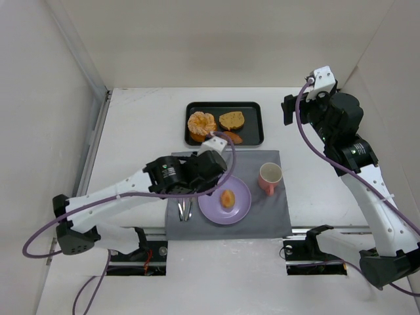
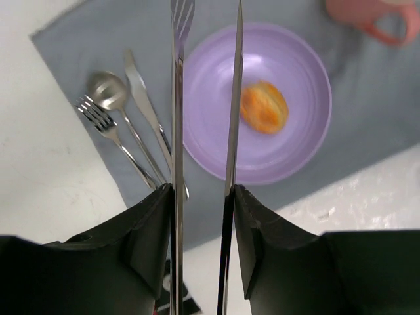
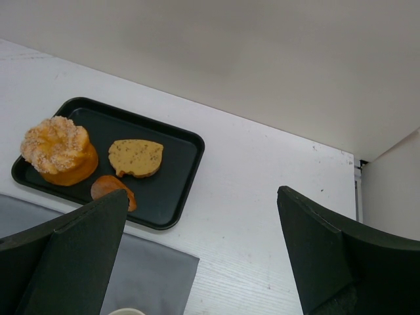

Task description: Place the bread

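The bread (image 1: 227, 198) (image 2: 264, 107), a small glossy golden bun, lies on the purple plate (image 1: 241, 211) (image 2: 210, 138), right of its middle. My left gripper (image 1: 209, 172) (image 2: 200, 190) hovers over the plate's left side, shut on a pair of metal tongs (image 2: 177, 98). The tong arms stand slightly apart with nothing between them, and the bun lies clear of them to the right. Far off at the back right, my right gripper (image 1: 308, 98) (image 3: 202, 190) hangs high above the table, open and empty.
A black tray (image 1: 256, 108) (image 3: 190, 141) at the back holds a ridged orange pastry (image 1: 201, 125) (image 3: 59, 147), a brown bread slice (image 1: 231, 120) (image 3: 136, 157) and an orange piece (image 1: 231, 137) (image 3: 111, 187). On the grey mat (image 1: 269, 216) (image 2: 65, 46) are a pink mug (image 1: 270, 177) (image 2: 367, 16) and cutlery (image 1: 185, 209) (image 2: 108, 92).
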